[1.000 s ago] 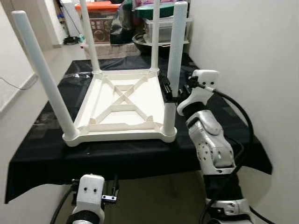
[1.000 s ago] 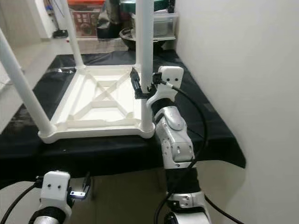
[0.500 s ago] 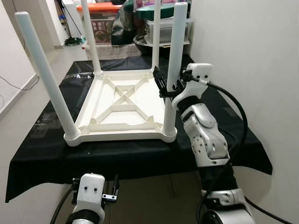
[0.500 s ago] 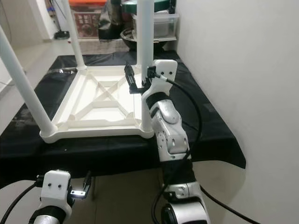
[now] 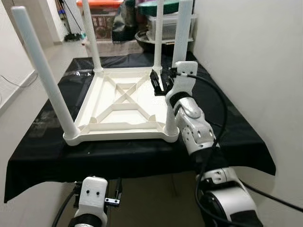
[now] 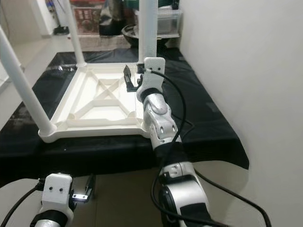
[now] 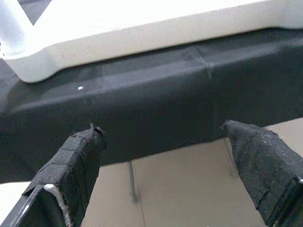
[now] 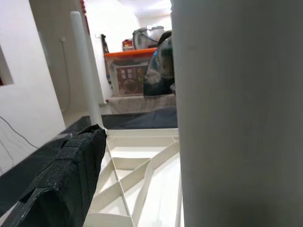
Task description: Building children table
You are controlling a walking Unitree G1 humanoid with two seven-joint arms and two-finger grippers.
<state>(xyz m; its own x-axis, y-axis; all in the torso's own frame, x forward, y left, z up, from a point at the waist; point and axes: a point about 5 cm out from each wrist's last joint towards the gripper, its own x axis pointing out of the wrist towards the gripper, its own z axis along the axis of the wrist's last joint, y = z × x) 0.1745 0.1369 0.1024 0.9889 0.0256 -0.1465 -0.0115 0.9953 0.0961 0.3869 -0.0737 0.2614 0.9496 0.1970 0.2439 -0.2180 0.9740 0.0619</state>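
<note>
A white children's table (image 5: 118,135) lies upside down on a black-covered table (image 5: 57,156), all its legs pointing up. My right gripper (image 5: 157,83) is raised beside the near right leg (image 5: 177,56), about halfway up, on the side facing the table's underside. In the right wrist view one black finger (image 8: 71,175) stands apart from that leg (image 8: 236,118), which hides the other finger. My left gripper (image 7: 165,165) hangs open and holding nothing, below the black table's front edge (image 7: 142,94), and it also shows low in the head view (image 5: 115,195).
Behind the black table stand storage boxes and pots (image 5: 106,19). A white wall (image 5: 246,56) runs close along the right side. Light floor (image 5: 14,118) lies to the left. The near left leg (image 5: 45,71) rises tall at the front left corner.
My right arm has swung left, carrying its wrist from the right of the near right leg across to the front of it. The left gripper has stayed put.
</note>
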